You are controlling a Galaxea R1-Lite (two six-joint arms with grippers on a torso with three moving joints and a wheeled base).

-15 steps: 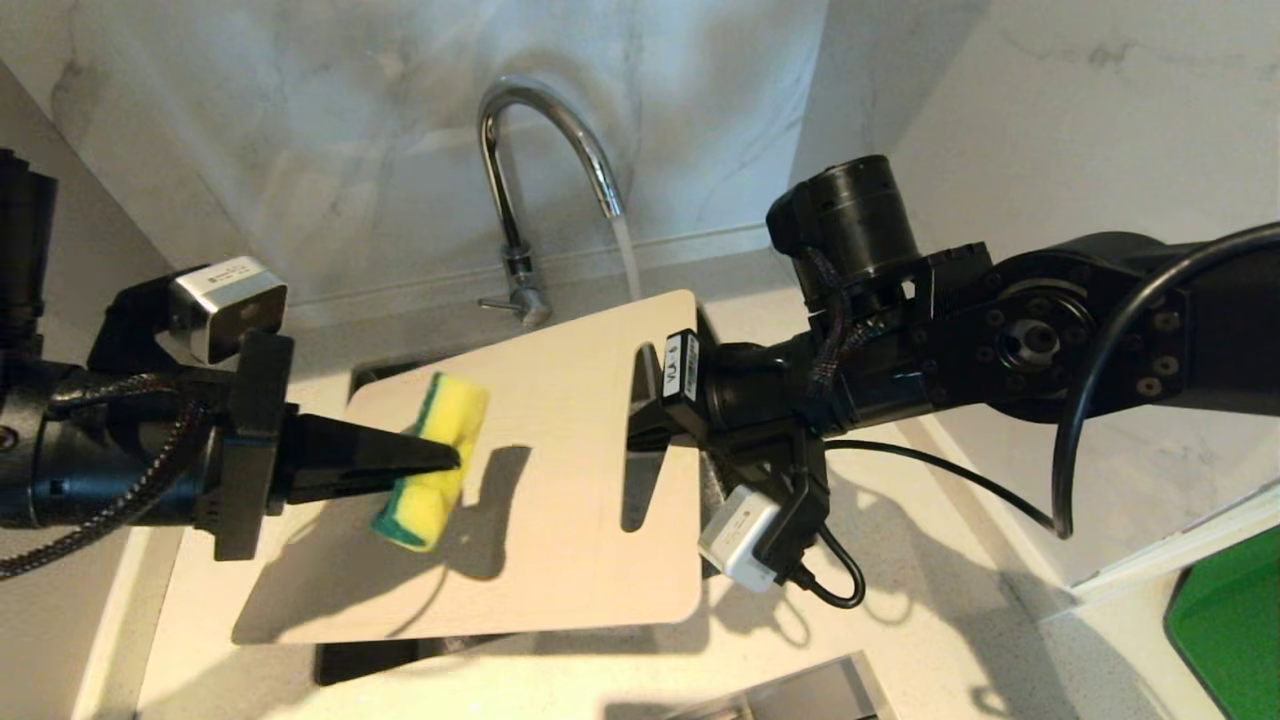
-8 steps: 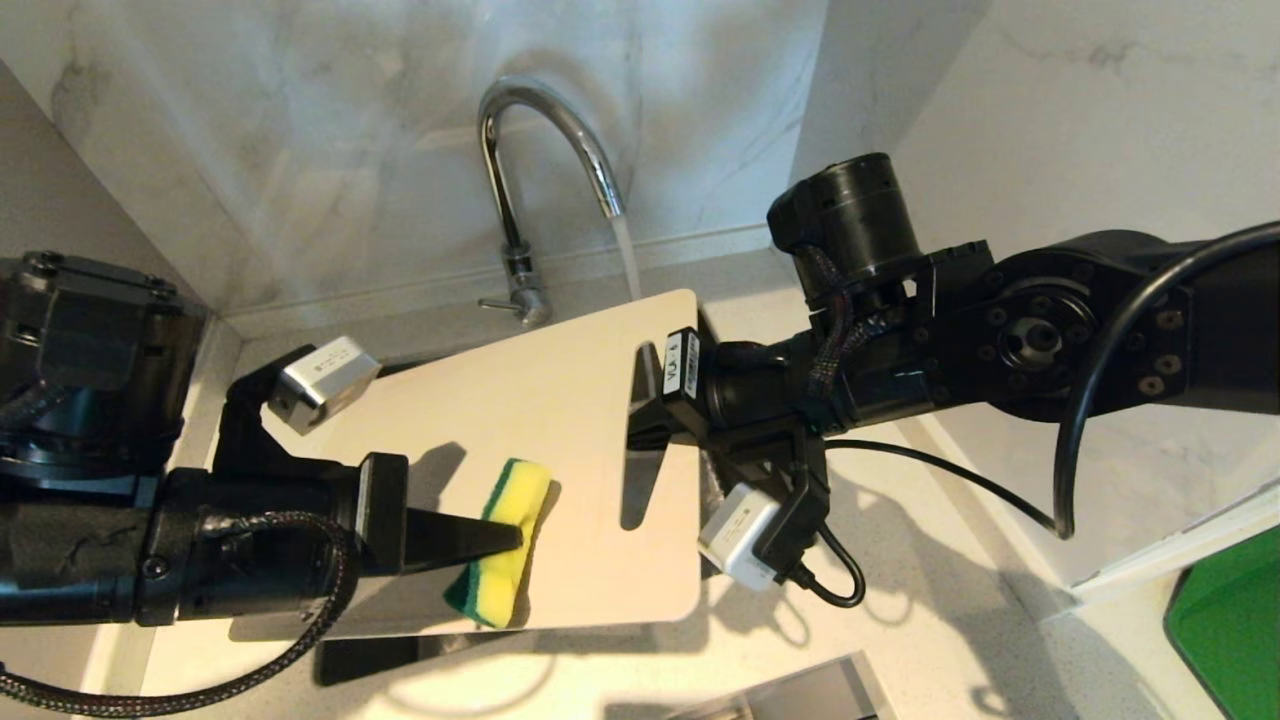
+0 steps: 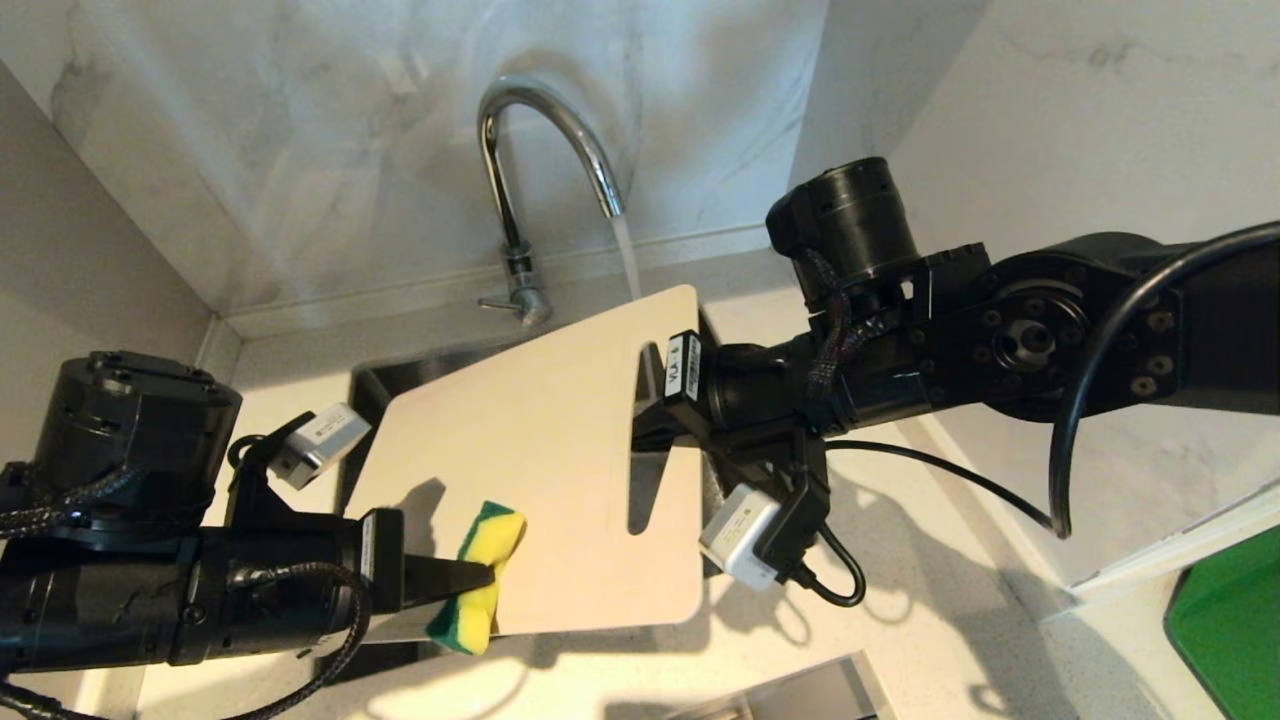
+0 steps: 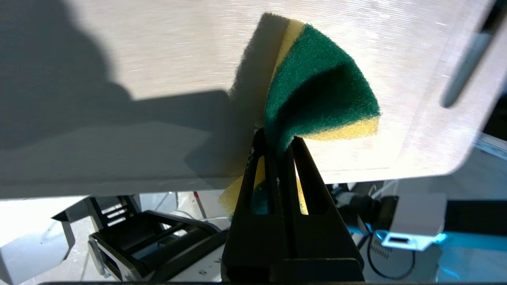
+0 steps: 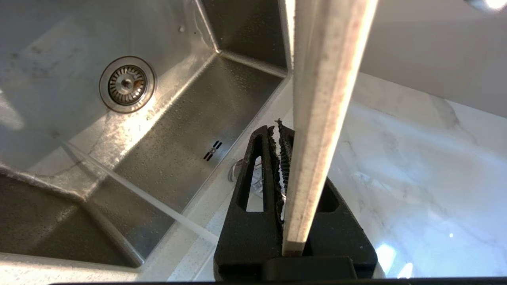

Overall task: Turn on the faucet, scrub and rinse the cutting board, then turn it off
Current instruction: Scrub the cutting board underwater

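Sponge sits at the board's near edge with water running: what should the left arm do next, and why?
Probably stroke the sponge, shut in the left gripper, back up the cutting board toward the faucet. It sits at the near edge; the right gripper holds the board over the sink.

Head view: high, looking forward and down over the sink (image 3: 375, 385) at the wall corner. Left wrist view: close behind its fingers, facing the cutting board (image 4: 158, 59). Right wrist view: close, edge-on along that board, over the sink basin.

White marble wall (image 3: 300, 150), pale speckled countertop (image 3: 900, 620), steel sink (image 5: 166, 130)
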